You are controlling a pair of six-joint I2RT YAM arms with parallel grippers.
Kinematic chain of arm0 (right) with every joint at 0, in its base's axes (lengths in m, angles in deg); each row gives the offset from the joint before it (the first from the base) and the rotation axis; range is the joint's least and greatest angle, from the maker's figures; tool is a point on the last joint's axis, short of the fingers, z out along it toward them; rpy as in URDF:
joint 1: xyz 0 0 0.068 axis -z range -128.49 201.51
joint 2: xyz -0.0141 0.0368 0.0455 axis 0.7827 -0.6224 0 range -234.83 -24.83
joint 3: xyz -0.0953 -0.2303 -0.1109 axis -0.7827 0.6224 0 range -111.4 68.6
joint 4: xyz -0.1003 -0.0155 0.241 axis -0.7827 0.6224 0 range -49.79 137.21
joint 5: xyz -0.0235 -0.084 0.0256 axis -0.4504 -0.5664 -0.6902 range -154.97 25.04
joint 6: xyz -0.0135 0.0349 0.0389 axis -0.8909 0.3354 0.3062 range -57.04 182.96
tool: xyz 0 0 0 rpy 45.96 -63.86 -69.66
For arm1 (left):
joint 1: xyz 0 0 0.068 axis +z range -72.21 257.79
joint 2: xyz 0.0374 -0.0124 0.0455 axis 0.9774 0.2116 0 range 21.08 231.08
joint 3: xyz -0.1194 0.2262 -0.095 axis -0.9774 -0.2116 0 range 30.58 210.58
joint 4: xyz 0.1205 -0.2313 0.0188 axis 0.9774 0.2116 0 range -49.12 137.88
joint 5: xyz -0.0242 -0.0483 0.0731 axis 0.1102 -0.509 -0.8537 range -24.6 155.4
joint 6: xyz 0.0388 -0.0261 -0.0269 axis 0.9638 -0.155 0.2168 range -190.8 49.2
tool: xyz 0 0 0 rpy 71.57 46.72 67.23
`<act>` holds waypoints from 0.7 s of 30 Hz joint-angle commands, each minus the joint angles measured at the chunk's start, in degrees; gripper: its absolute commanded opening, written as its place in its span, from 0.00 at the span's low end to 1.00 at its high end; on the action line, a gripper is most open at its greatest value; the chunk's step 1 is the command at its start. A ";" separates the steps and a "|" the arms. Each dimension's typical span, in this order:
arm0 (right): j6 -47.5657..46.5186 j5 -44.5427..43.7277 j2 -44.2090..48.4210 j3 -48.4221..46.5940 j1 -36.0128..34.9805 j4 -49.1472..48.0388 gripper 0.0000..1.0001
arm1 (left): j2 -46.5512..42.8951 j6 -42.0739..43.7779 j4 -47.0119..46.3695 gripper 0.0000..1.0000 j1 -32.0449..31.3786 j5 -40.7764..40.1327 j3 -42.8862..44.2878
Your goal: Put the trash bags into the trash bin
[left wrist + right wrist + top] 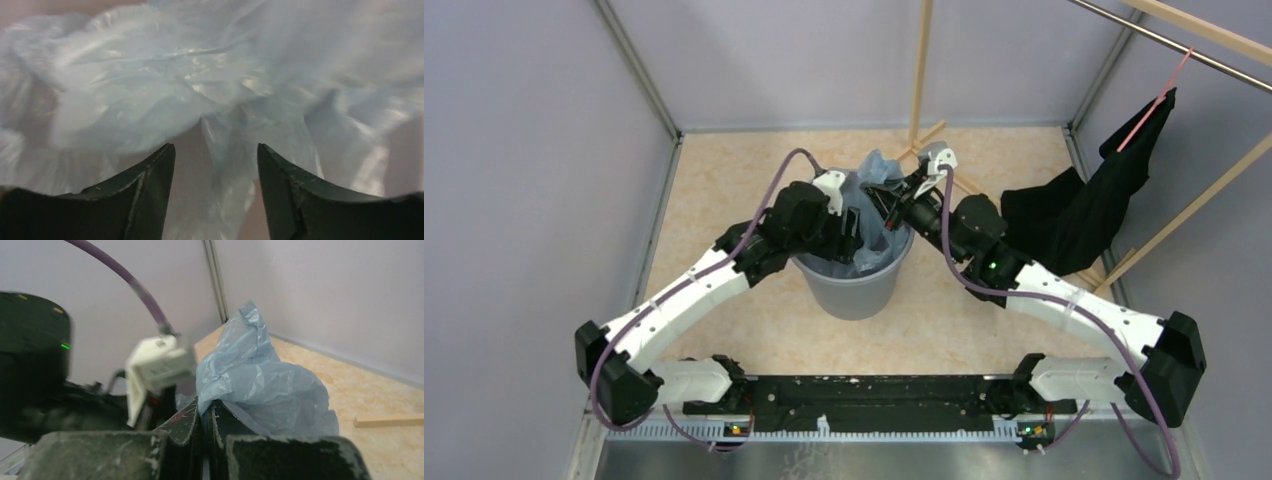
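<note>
Black and white arms reach out from the near edge of the table (724, 190). They meet over the bin (854, 290), which stands in the middle.

The left gripper (852, 238) is down inside the top of the bin. Its own camera shows its jaws wide apart, with nothing held. The blue bag (210, 90) fills the view right in front of the left gripper (215, 150), all shiny and crumpled.

The right gripper (886, 205) is at the far side of the rim. Its jaws are pressed tight on a fold of the bag (260, 380), as the right wrist camera shows at the right gripper (204, 412).

Most of the bag (879, 168) seems to sit in the bin, but a tall, pointy bit sticks up above the far rim.

Past the bin, a black cloth (1074, 215) hangs to the right, and a stick (390, 420) lies on the table.

What could go wrong? The bag is thin and puffy. If the right gripper lets go too soon, I think the top bit could pop up or flop over the rim. If the left gripper lifts with film snagged on a finger, it could drag the bag out. A hard push could also tip the bin, since it looks light.
</note>
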 commanded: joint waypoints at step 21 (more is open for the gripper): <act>3.20 16.02 -17.25 -26.55 0.80 29.03 0.00 | -12.81 -7.02 12.02 0.49 0.99 -23.60 1.76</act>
